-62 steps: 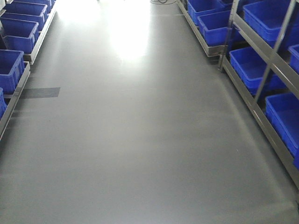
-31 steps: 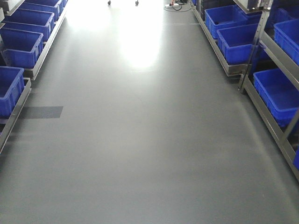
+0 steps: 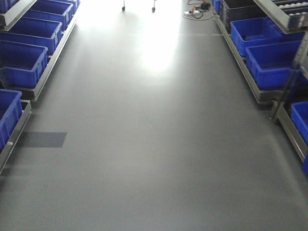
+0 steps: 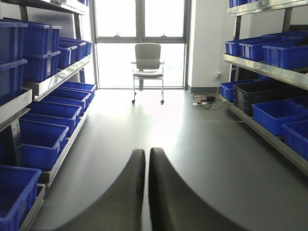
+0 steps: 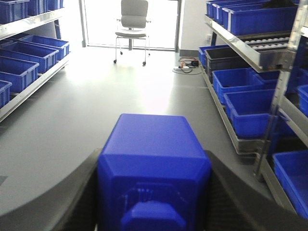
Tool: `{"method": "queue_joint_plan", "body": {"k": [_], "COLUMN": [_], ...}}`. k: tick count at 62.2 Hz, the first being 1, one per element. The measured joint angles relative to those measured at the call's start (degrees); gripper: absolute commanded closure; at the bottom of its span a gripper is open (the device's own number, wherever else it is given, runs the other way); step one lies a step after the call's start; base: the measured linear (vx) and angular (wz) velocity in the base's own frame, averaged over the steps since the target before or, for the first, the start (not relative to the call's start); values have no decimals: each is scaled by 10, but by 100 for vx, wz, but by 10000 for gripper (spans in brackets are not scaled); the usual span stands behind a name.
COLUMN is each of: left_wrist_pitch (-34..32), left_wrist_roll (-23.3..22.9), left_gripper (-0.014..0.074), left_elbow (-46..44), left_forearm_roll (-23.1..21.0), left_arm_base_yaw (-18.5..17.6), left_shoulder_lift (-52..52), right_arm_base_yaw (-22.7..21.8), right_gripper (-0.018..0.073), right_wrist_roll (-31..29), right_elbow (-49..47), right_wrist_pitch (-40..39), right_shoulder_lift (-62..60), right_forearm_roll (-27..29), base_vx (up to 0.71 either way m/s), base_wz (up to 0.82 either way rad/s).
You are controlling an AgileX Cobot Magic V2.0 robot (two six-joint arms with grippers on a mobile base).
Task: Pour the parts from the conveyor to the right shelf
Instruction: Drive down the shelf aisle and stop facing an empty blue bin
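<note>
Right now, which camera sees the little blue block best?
The right wrist camera: the blue block fills the foreground, held by the right gripper. The left wrist camera does not show it, and the front camera shows only a sliver of it at the right edge.

No writing, label, brand, number or sign can be read in any view. The bright blue plastic block (image 5: 154, 168) has a raised moulding on its near face, too blurred to tell whether it carries letters. The walls of the large blue plastic bins (image 4: 41, 144) show nothing legible.
</note>
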Motion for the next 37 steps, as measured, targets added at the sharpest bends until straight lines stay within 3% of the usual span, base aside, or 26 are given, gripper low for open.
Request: {"method": "queue_joint_plan", "body": {"k": [37], "left_wrist_pitch": [0], "left_wrist_roll": [0], "left_gripper": [603], "left_elbow": [0], "left_forearm_roll": [0], "left_arm_base_yaw": [0], "left_shoulder_lift": [0], "right_arm_base_yaw": [0], "right_gripper": [568], "right_wrist_roll": [0], "right_elbow": [0], "right_wrist_pitch": [0], "right_shoulder_lift": [0], "right_forearm_roll": [0], "base_vx": [55], "base_wz": [17]}}
